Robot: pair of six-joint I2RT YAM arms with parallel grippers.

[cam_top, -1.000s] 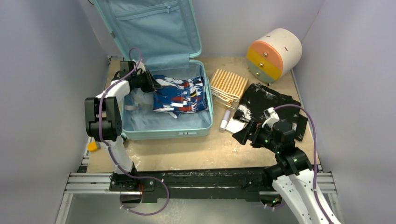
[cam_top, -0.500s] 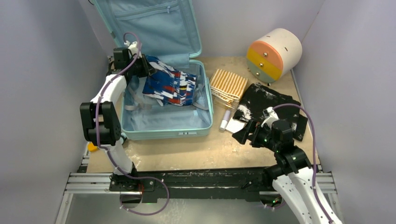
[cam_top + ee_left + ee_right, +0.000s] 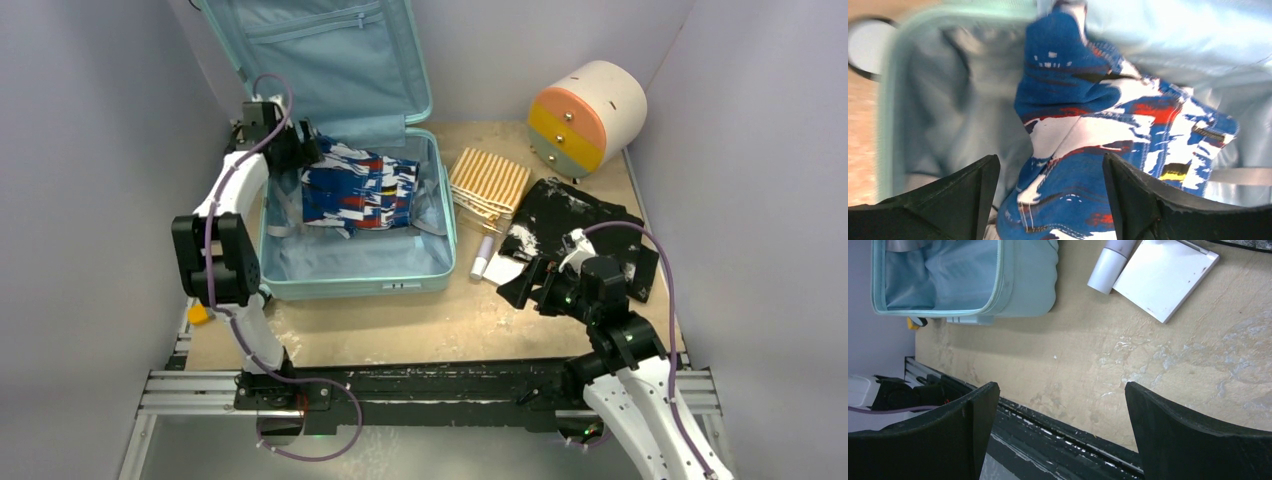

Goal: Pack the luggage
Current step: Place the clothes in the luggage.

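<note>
The luggage (image 3: 350, 283) lies open at the back left of the table, its lid upright against the wall. A blue, white and red patterned garment (image 3: 358, 190) lies crumpled in the back half of its base. My left gripper (image 3: 305, 150) hovers at the garment's back left edge, jaws open and holding nothing. The left wrist view shows the garment (image 3: 1108, 130) between and beyond the open gripper (image 3: 1050, 195), on the pale lining (image 3: 948, 100). My right gripper (image 3: 515, 285) stands open over bare table, right of the luggage (image 3: 1028, 280).
A striped pouch (image 3: 488, 185), a white tube (image 3: 482, 258), a flat white card (image 3: 505, 270) and a black garment (image 3: 580, 225) lie right of the luggage. A round drawer unit (image 3: 588, 115) sits at the back right. A small orange object (image 3: 198, 313) lies at the table's left edge.
The left gripper pulled the garment toward the luggage's back left, then opened and let it go; the garment settled in the base. The right arm has not moved.
</note>
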